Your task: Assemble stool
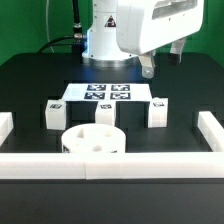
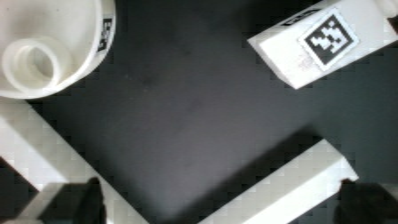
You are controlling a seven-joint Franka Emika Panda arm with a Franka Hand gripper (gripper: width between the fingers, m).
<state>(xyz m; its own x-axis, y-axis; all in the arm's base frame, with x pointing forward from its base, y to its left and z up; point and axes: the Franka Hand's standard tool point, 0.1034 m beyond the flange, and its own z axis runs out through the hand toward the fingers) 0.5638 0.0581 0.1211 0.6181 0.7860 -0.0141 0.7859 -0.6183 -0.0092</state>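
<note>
The round white seat (image 1: pixel 92 140) lies near the front rail, its hollow side up. Behind it three blocky white legs stand in a row: one on the exterior view's left (image 1: pixel 53 113), one in the middle (image 1: pixel 104 113), one on the right (image 1: pixel 157 110). My gripper (image 1: pixel 155 62) hangs high above the table, near the front right corner, touching nothing. In the wrist view the seat (image 2: pixel 45 55) and one tagged leg (image 2: pixel 324 45) lie far below. The gripper (image 2: pixel 217 205) is open, and only dark table and rail show between its fingertips (image 2: pixel 71 200).
The marker board (image 1: pixel 105 93) lies flat behind the legs. White border rails run along the front (image 1: pixel 110 162), the left (image 1: pixel 5 125) and the right (image 1: pixel 210 128). In the wrist view two rails (image 2: pixel 302 175) meet at an angle under the gripper.
</note>
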